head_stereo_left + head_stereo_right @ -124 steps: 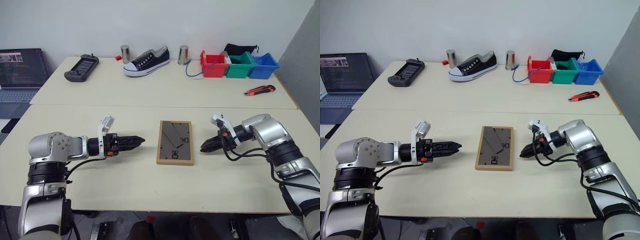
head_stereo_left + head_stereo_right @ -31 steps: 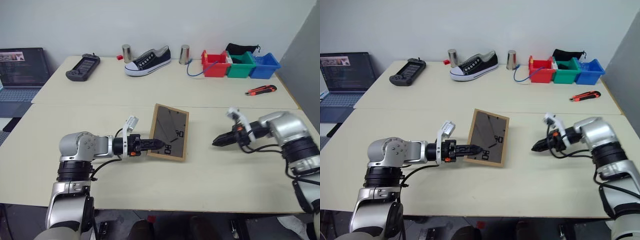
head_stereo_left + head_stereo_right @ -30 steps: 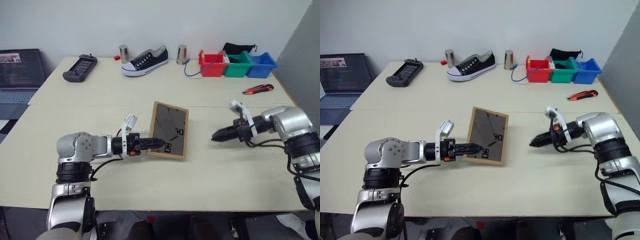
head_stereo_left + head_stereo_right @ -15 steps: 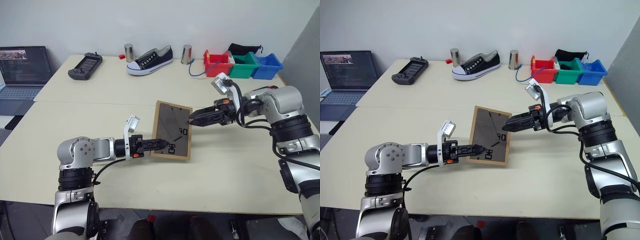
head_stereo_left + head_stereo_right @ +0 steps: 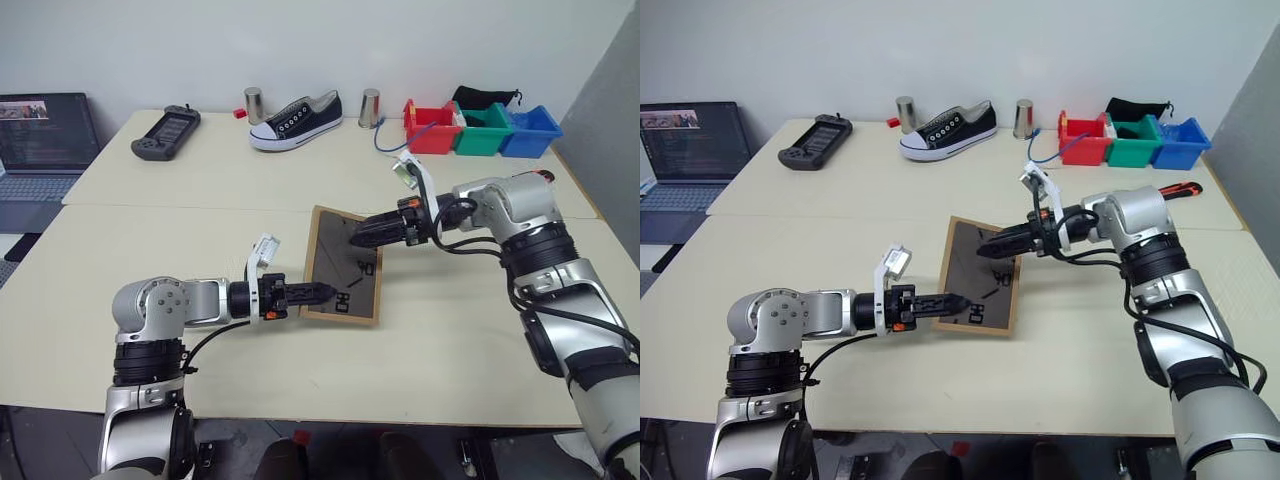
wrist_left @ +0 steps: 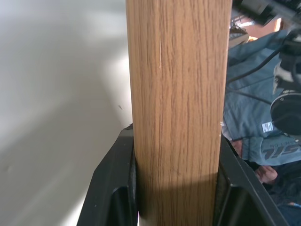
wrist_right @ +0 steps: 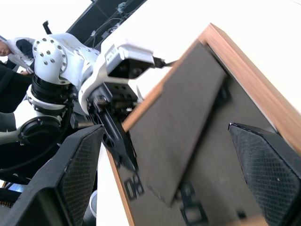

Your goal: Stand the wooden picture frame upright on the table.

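The wooden picture frame stands tilted on the table, dark grey back toward me, its near edge resting on the tabletop. My left gripper is shut on the frame's left wooden edge, which sits between both fingers. My right gripper reaches in from the right and hovers open just over the back panel. Its fingers are spread wide on either side of the fold-out stand, which is partly lifted away from the back.
Along the far edge of the table are a game controller, two metal cans, a black shoe and red, green and blue bins. A laptop sits far left. A box cutter lies behind my right arm.
My right gripper has swung left from the open table to just above the frame's back, and its fingers have spread open. The left gripper still holds the tilted frame in place.
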